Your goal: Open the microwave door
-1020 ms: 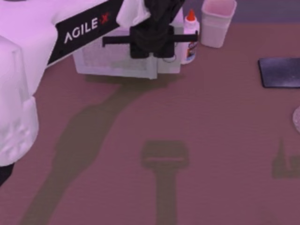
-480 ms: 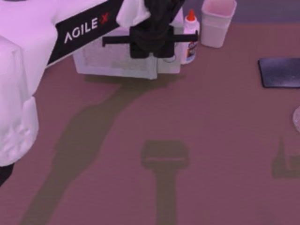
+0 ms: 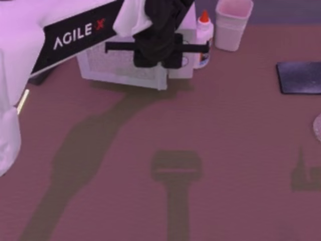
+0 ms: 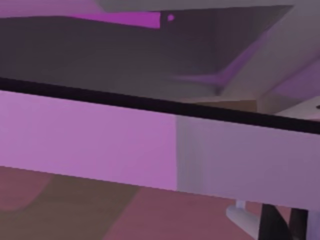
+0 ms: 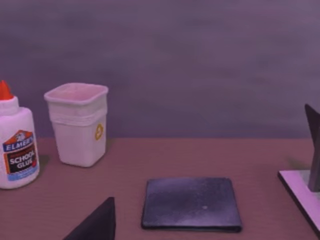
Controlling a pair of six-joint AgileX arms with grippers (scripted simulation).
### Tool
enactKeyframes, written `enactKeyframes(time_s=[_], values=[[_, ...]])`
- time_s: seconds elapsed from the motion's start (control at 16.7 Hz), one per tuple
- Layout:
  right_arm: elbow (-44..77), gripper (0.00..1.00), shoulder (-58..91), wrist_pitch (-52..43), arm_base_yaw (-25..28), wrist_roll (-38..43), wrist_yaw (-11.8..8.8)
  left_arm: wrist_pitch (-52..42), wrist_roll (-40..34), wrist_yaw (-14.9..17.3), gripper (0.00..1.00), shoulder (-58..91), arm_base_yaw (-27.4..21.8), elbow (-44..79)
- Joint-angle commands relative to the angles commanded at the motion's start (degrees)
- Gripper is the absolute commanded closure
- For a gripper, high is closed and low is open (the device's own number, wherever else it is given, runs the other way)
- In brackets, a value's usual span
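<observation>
A white tapered cup (image 3: 233,22), its inside not discernible, stands at the desk's (image 3: 225,150) one o'clock edge beside a white glue bottle (image 3: 203,37). At twelve o'clock sits the boxy white microwave (image 3: 135,63); the left pincer (image 3: 158,47) hangs directly over its mesh-windowed microwave door (image 3: 123,65), finger spread indiscernible. A flat dark pad (image 3: 299,77) lies at three o'clock.

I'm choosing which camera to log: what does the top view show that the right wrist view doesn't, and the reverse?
Only the top view shows the microwave, its door and the left gripper over its front. Only the right wrist view shows the glue bottle's label and the cup's yellow mark. Both show the glue bottle, the cup and the dark flat pad.
</observation>
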Motion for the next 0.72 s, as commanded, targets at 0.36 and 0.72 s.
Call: enactKeyframes(time_s=[0.36, 0.72], values=[[0.0, 0.00, 0.0, 0.0, 0.0, 0.0, 0.0, 0.7, 0.7, 0.4, 1.00, -0.8, 0.1, -1.2], [0.0, 0.00, 0.0, 0.0, 0.0, 0.0, 0.0, 0.7, 0.7, 0.4, 1.00, -0.8, 0.1, -1.2]])
